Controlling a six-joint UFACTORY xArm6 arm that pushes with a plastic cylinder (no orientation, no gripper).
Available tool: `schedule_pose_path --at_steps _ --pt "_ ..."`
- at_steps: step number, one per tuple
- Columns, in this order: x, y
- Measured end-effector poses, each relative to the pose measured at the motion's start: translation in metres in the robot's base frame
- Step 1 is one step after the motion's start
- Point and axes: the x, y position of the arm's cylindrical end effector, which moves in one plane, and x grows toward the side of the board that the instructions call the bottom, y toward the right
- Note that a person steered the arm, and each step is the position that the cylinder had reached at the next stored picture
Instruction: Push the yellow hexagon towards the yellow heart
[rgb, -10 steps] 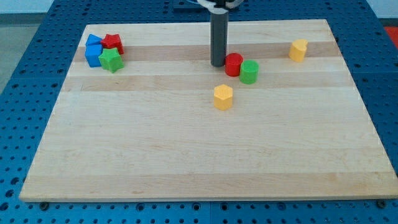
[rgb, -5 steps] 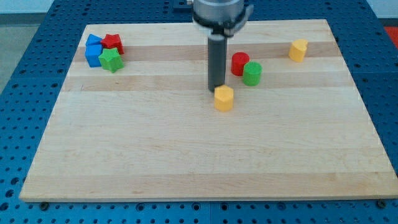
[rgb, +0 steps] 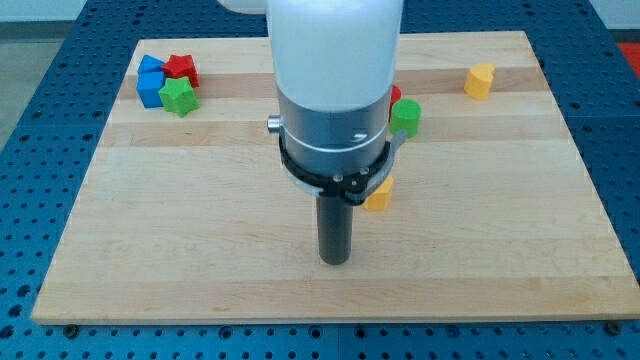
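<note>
Camera view: yellow hexagon above-right of my tip.

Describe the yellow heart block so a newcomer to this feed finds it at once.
Start at the pale wooden board and go to its corner at the view's top right. The yellow heart block sits alone there, well to the view's right of the green cylinder block. The only other yellow piece, the yellow hexagon block, lies mid-board, partly hidden behind the arm, just above my tip.
</note>
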Motion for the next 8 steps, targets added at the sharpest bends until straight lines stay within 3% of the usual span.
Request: schedule_pose_path --at_steps 1,2,4,6,8 --pt "-0.021 0.033" --pt "-0.114 0.049" --pt "-0.231 0.059" --pt "-0.231 0.059" --pt "-0.272 0.124"
